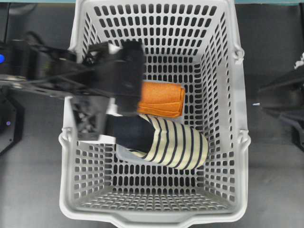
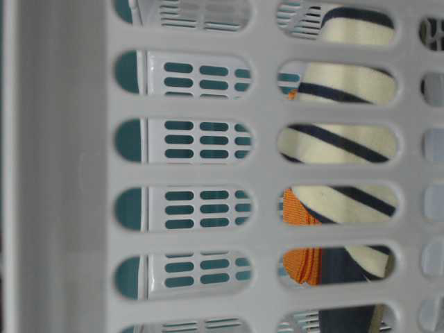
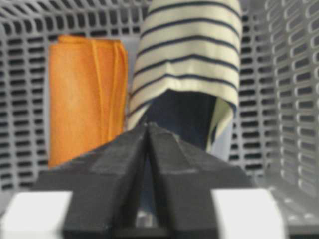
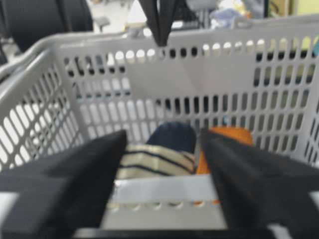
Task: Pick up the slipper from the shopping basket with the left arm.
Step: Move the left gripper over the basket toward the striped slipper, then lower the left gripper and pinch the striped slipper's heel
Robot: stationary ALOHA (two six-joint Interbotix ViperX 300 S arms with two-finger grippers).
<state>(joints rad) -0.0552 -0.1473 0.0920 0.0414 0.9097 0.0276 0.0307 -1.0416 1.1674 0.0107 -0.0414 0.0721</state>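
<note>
The striped cream slipper point(image 1: 173, 142) with its navy heel lies on the floor of the grey shopping basket point(image 1: 242, 118), toe toward the right wall. My left gripper point(image 1: 126, 107) hangs blurred over the basket's left half, above the slipper's heel. In the left wrist view its jaws point(image 3: 148, 125) are shut tip to tip with nothing between them, and the slipper point(image 3: 189, 59) lies just beyond. My right gripper point(image 4: 159, 179) is open and empty outside the basket's right wall point(image 4: 199, 74), facing the slipper point(image 4: 154, 159).
A folded orange cloth point(image 1: 161, 99) lies beside the slipper on the basket floor, also in the left wrist view point(image 3: 84, 94). The basket's tall slotted walls enclose both. The table-level view looks through the wall point(image 2: 69, 173) at the slipper point(image 2: 340, 139).
</note>
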